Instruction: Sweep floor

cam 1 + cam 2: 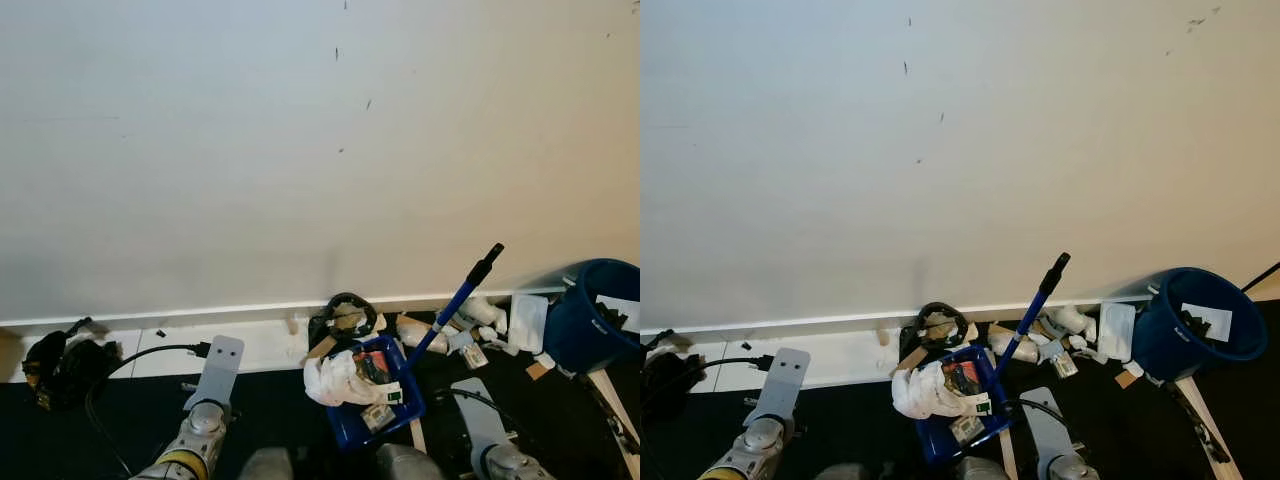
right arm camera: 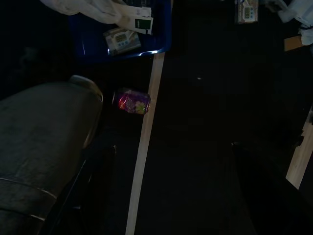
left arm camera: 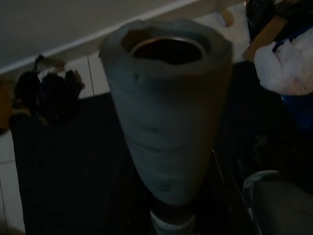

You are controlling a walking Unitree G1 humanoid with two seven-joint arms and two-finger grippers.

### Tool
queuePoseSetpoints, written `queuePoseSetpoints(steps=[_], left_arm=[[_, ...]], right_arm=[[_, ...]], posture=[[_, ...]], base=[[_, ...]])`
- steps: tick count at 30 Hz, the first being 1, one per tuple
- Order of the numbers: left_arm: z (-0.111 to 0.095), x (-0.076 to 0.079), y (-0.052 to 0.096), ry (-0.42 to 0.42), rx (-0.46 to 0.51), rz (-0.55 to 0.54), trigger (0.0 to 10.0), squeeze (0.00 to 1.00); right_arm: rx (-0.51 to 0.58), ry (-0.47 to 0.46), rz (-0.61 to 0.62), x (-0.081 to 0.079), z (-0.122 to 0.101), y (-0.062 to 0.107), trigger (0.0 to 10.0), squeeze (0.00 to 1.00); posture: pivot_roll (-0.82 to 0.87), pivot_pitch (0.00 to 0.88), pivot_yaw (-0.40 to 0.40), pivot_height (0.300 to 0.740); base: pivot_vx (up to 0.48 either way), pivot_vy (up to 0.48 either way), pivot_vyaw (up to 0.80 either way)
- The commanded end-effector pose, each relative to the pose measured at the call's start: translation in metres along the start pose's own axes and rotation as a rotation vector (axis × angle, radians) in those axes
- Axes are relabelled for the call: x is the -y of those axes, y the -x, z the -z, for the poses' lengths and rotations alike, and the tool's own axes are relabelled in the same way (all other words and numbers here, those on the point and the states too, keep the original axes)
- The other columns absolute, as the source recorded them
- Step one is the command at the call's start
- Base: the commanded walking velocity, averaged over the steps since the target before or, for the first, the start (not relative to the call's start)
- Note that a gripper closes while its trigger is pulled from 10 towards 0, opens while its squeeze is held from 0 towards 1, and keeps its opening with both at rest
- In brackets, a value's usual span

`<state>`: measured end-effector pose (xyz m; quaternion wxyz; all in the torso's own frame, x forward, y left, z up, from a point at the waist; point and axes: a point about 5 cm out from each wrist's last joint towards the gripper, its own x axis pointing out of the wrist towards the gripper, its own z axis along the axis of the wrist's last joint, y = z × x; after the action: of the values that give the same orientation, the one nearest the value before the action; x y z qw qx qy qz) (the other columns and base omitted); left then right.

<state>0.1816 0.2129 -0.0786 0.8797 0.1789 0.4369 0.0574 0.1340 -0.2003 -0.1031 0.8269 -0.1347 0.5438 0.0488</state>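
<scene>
We are facing the blue dustpan [image 1: 375, 400], its handle [image 1: 455, 300] slanting up toward our right, nearer our right end effector; grip states we cannot tell

A blue dustpan [image 1: 345, 420] lies on the dark floor [image 1: 270, 410] close to the white baseboard. Its long blue handle [image 1: 452, 305] with a black tip rises tilted up and toward the robot's right. The pan is heaped with rubbish: a crumpled white bag [image 1: 335, 380], small cartons and wrappers. More litter [image 1: 470, 325], white scraps and bits of cardboard, lies scattered on the floor between the dustpan and a blue bucket [image 1: 597, 315] standing upright at the right.
</scene>
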Motion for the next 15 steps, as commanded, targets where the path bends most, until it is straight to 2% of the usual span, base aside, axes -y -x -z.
queuePoseSetpoints(steps=[1,4,9,13,14,15], left_arm=[[-0.001,0.004,0.000,-0.047,-0.002,0.015,10.0,0.00],[0.000,0.007,0.001,-0.058,-0.002,0.030,10.0,0.00],[0.009,0.005,0.002,-0.062,-0.038,0.029,10.0,0.00],[0.012,0.006,0.003,-0.073,-0.041,0.039,10.0,0.00],[0.012,0.006,0.003,-0.073,-0.041,0.039,10.0,0.00],[0.013,0.002,0.003,-0.062,-0.047,0.022,10.0,0.00]], right_arm=[[-0.016,-0.009,0.004,-0.002,0.006,0.001,10.0,0.00],[-0.012,-0.033,0.010,-0.002,0.007,0.001,10.0,0.00],[-0.029,0.001,0.006,0.001,0.012,0.002,10.0,0.00],[-0.020,-0.070,0.025,0.003,0.013,0.002,10.0,0.00],[-0.020,-0.070,0.025,0.003,0.013,0.002,10.0,0.00],[-0.023,-0.027,0.012,0.002,0.011,0.002,10.0,0.00]], posture=[[0.06,0.006,-0.009,0.740],[0.06,0.006,-0.009,0.740],[0.04,0.009,0.003,0.740],[0.05,0.013,-0.004,0.740],[0.05,0.013,-0.004,0.740],[0.07,0.014,-0.013,0.740]], base=[[0.000,0.000,0.00],[0.000,0.000,0.00],[0.000,0.000,0.00],[0.000,0.000,0.00],[0.000,0.000,0.00],[0.000,0.000,0.00]])
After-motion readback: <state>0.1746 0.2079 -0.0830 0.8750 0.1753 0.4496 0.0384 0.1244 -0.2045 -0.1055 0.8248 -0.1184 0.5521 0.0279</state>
